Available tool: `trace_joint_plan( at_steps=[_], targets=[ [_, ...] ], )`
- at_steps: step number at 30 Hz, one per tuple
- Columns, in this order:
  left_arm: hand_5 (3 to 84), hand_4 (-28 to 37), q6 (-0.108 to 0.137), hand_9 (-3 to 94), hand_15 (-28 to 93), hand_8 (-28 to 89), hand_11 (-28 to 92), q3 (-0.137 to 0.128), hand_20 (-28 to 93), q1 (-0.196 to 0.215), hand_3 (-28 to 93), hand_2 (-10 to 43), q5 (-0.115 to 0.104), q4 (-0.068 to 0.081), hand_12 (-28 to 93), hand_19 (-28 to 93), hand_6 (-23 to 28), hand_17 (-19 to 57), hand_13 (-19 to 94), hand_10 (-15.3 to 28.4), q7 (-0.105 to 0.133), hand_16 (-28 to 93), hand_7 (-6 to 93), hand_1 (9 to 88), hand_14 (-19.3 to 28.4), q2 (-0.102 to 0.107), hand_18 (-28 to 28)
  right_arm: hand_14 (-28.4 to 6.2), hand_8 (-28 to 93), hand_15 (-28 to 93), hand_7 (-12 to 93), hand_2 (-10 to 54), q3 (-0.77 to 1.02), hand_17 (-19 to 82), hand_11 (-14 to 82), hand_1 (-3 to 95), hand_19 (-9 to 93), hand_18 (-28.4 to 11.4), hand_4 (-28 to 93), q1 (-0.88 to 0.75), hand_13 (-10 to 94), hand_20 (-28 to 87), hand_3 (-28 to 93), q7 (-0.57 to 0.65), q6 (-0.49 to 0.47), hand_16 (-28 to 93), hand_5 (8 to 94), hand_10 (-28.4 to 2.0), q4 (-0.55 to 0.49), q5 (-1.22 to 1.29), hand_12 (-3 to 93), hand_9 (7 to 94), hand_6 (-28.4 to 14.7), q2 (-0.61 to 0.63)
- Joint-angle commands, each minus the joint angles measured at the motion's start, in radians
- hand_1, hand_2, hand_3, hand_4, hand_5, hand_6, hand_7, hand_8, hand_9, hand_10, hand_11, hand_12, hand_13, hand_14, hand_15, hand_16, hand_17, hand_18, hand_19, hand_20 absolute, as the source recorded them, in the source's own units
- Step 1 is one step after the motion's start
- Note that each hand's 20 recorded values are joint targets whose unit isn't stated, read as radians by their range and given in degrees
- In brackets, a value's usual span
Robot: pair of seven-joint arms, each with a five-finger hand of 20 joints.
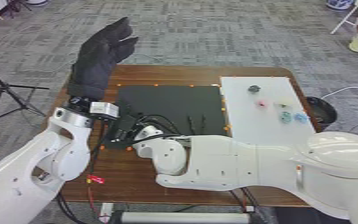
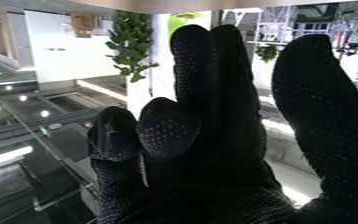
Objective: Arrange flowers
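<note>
the small flowers [image 1: 286,117] lie apart on the white sheet [image 1: 242,112] at the right of the brown surface [image 1: 189,72], beside the black mat [image 1: 171,102]. the left hand [image 1: 94,67] is raised, its fingers loosely straight and empty. the right hand [image 1: 119,134] is near the mat's left edge, well apart from the flowers; its fingers [image 2: 193,70] are relaxed, thumb spread wide, gripping nothing.

My arms [image 1: 238,162] are smooth white shells with small dark screws. Black fabric covers my left hand [image 1: 91,72]; next to it are a silvery collar [image 1: 71,118] and white block [image 1: 104,108]. Pale dots pattern my black-gloved right hand [image 1: 119,134].
</note>
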Motion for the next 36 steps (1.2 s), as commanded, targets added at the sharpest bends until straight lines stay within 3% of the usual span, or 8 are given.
trace_joint_plan(
  at_steps=[1, 7, 13, 16, 18, 25, 30, 36],
  targets=[
    [33.0, -24.5, -0.019, 24.9, 27, -7, 19, -0.014, 12, 0.009, 67, -1.4, 0.002, -0.005, 20, 38, 3.2, -9.6, 21, 12.0, 0.015, 6, 15.3, 24.9, 14.3, -0.012, 20.0, -9.0, -14, 82, 31, -9.5, 0.03, 36, 42.9, 34.0, 93, -19.4, -28, 0.002, 63, 60, 83, 0.047, -0.076, 39, 59.4, -10.9, -0.059, -0.024, 33.1, 65.5, 0.6, 0.042],
    [33.0, -24.5, -0.01, 24.9, 27, -7, 19, -0.076, 12, 0.089, 67, -1.3, 0.003, -0.021, 20, 38, 3.3, -9.6, 21, 12.0, 0.009, 6, 15.2, 24.9, 14.2, -0.035, 20.1, -10.5, -14, 82, 30, -8.9, 0.201, 34, 45.0, 30.2, 93, -20.0, -28, -0.055, 58, 59, 83, 0.041, -0.092, 38, 52.5, -12.7, -0.109, 0.029, 32.7, 54.8, -1.7, 0.21],
    [33.1, -24.5, -0.018, 24.9, 26, -7, 19, -0.135, 12, 0.211, 67, -1.3, 0.011, -0.039, 20, 38, 3.2, -9.5, 21, 12.0, -0.057, 6, 15.3, 24.9, 14.2, -0.085, 20.1, -12.6, -13, 78, 29, -9.3, 0.4, 28, 35.6, 28.0, 88, -20.7, -28, -0.164, 49, 55, 83, 0.102, -0.09, 29, 45.2, -13.7, -0.254, 0.047, 26.5, 46.2, -4.5, 0.483],
    [33.1, -24.6, 0.01, 24.9, 26, -7, 19, -0.169, 12, 0.296, 67, -1.2, 0.009, -0.062, 20, 38, 3.2, -9.5, 21, 12.0, -0.067, 6, 15.4, 25.0, 14.3, -0.103, 20.0, -12.7, -13, 75, 29, -9.5, 0.441, 24, 32.7, 28.3, 83, -21.0, -28, -0.207, 45, 53, 83, 0.135, -0.071, 25, 42.9, -13.2, -0.316, 0.032, 25.4, 44.0, -4.6, 0.614],
    [33.1, -24.5, 0.009, 24.9, 26, -7, 19, -0.182, 12, 0.326, 67, -1.3, 0.009, -0.067, 20, 38, 3.2, -9.5, 21, 12.0, -0.083, 6, 15.4, 25.0, 14.3, -0.115, 20.1, -12.9, -13, 75, 29, -9.5, 0.476, 23, 32.0, 28.3, 83, -21.2, -28, -0.251, 44, 53, 83, 0.156, -0.065, 25, 42.8, -13.1, -0.363, 0.02, 25.1, 44.0, -4.5, 0.709],
    [33.1, -24.5, 0.011, 24.9, 27, -7, 19, -0.19, 12, 0.363, 67, -1.3, 0.015, -0.072, 20, 38, 3.2, -9.5, 21, 12.0, -0.1, 6, 15.3, 25.0, 14.4, -0.128, 20.0, -12.7, -13, 74, 30, -9.5, 0.739, 23, 31.0, 29.2, 82, -21.1, -28, -0.56, 43, 53, 84, 0.207, -0.004, 23, 45.2, -12.6, -0.458, -0.076, 24.6, 47.0, -3.6, 0.923],
    [33.1, -24.6, 0.009, 24.8, 27, -7, 19, -0.189, 12, 0.362, 67, -1.3, 0.016, -0.071, 20, 38, 3.2, -9.5, 21, 12.0, -0.102, 6, 15.4, 25.1, 14.3, -0.135, 20.0, -12.5, -14, 74, 30, -9.5, 0.954, 23, 32.0, 30.2, 82, -21.1, -28, -0.778, 44, 54, 84, 0.227, -0.024, 23, 47.1, -12.4, -0.474, -0.106, 25.0, 48.8, -3.1, 0.956],
    [33.1, -24.5, 0.01, 24.8, 27, -7, 19, -0.191, 12, 0.363, 67, -1.3, 0.016, -0.07, 20, 38, 3.2, -9.5, 21, 12.0, -0.103, 6, 15.4, 25.2, 14.3, -0.137, 19.9, -12.6, -14, 75, 30, -9.5, 1.04, 23, 33.4, 30.3, 82, -21.1, -28, -0.863, 45, 54, 83, 0.236, -0.048, 24, 48.1, -12.5, -0.455, -0.106, 25.6, 49.7, -3.0, 0.954]
  ],
)
